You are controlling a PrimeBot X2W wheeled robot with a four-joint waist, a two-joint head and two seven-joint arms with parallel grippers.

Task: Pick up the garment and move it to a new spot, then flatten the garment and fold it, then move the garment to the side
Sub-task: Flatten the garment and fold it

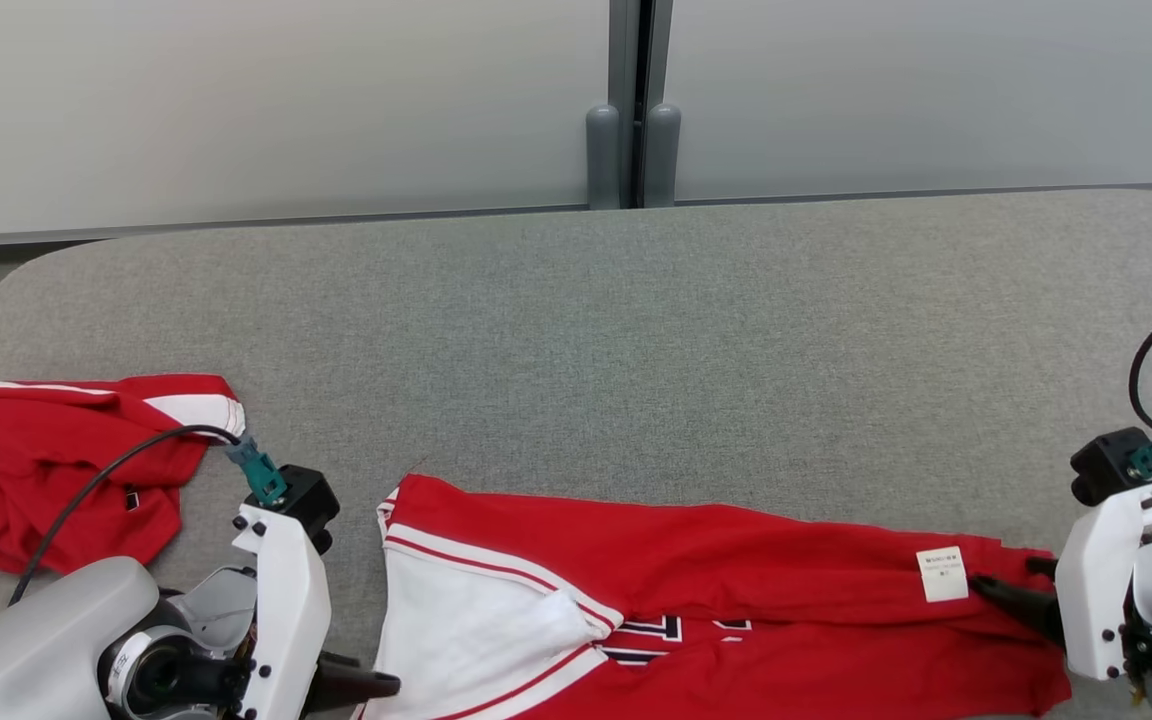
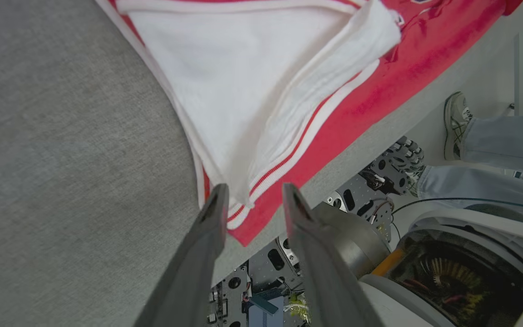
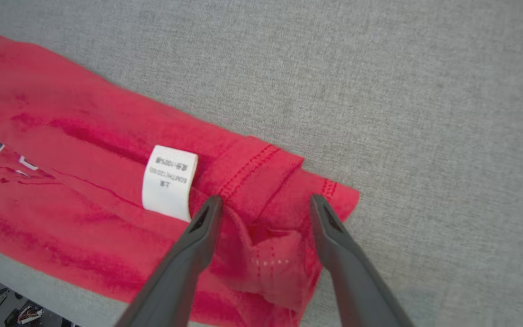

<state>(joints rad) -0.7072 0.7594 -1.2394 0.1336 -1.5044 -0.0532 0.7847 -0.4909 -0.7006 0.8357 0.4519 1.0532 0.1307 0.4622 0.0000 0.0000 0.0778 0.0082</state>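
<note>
Dark-fingered left gripper (image 2: 253,196) is hovering slightly parted astride the red-and-white jersey garment (image 1: 736,560), right gripper (image 3: 265,205) spreading wide over its hem, so best be gripping both ends evenly.

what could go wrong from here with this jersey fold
The left end effector, open, brackets a corner of the red jersey at the very edge of the table; it may slide off.
The right end effector straddles a layered hem; closing may catch only the top layer.
The crumpled red garment at left could snag a sideways move.
</note>
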